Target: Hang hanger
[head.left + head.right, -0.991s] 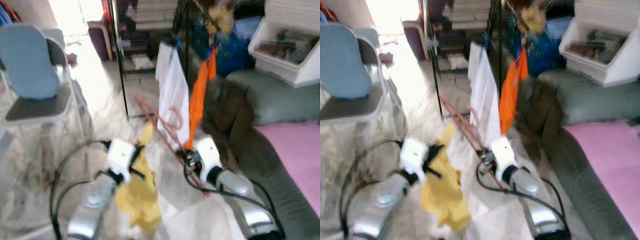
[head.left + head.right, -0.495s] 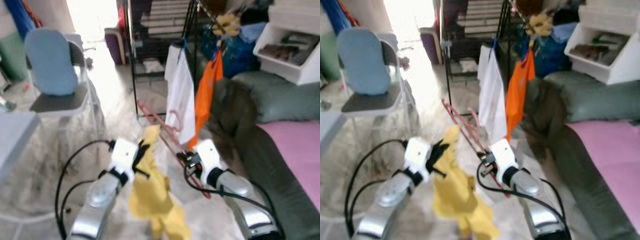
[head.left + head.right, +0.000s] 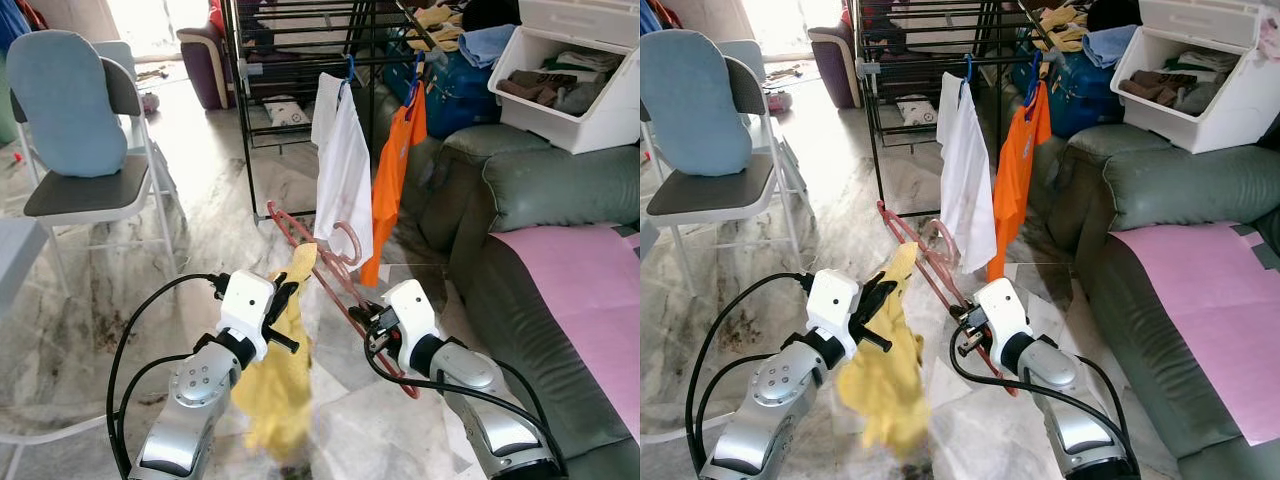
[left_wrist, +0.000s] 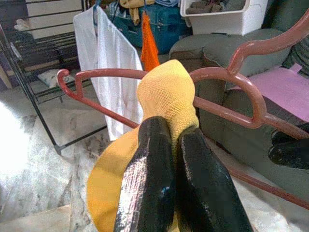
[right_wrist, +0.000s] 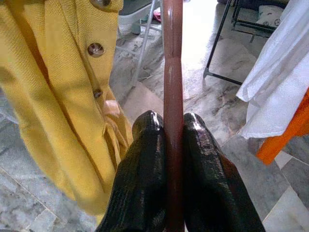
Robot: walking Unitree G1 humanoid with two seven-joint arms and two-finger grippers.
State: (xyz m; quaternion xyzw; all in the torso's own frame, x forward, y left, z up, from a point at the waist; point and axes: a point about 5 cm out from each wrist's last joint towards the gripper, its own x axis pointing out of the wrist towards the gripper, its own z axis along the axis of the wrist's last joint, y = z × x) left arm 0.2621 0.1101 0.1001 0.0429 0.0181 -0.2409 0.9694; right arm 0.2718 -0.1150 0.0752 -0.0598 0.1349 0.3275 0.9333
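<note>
My right gripper is shut on the bar of a reddish-pink hanger, which slants up and away to its hook near a white shirt. My left gripper is shut on the top of a yellow buttoned garment; the pinched cloth sits against the hanger and the rest hangs down between my arms. Ahead stands a black drying rack, holding the white shirt and an orange shirt on blue hangers.
A folding chair with a blue cushion stands at the left. A green sofa with a pink sheet runs along the right, with a white bin of clothes above it. A grey table corner juts in at far left.
The camera has shifted and the picture has sharpened. The yellow garment's hanging part has swung back to the left under my left gripper. Both grips are unchanged.
</note>
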